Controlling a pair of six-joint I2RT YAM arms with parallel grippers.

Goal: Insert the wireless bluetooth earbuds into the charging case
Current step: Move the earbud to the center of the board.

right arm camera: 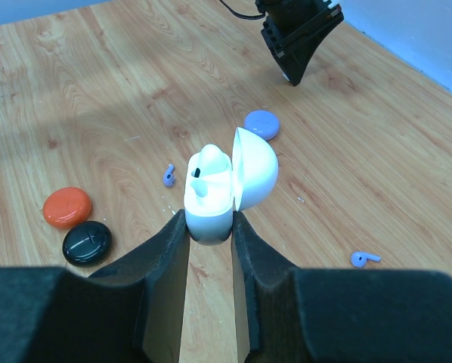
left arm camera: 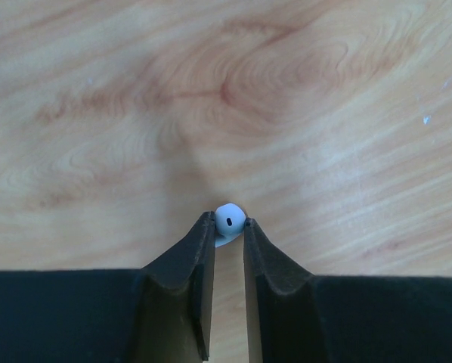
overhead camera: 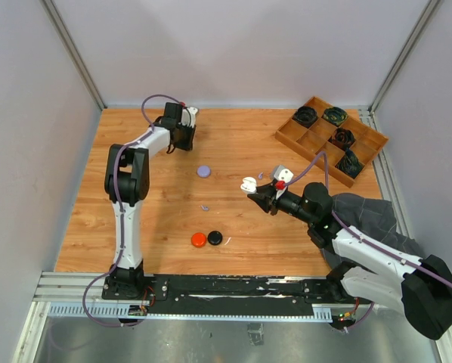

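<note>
Jaws of the right gripper [right arm camera: 209, 221] clamp narrowly on the base of a white charging case [right arm camera: 215, 198], its lid open and one white earbud [right arm camera: 208, 159] seated inside. On the table [right arm camera: 97, 113] a pale purple earbud [right arm camera: 168, 175] lies left of it and another purple earbud [right arm camera: 364, 259] lies to its right. Far off, the left gripper [left arm camera: 229, 224] pinches a second white earbud [left arm camera: 230, 217] between nearly closed tips.

Enclosure: plain pale grey back wall [overhead camera: 241, 45], left wall [overhead camera: 22, 151] and right wall [overhead camera: 430, 113], joined by aluminium corner posts [overhead camera: 73, 53]. Table [overhead camera: 165, 219]: light wood-grain top, warm orange-brown, with swirling knots in the grain. Slotted aluminium rail [overhead camera: 75, 286] along the near edge; dull metal surface [overhead camera: 211, 344] below it. Lighting even and diffuse, shadows soft.
</note>
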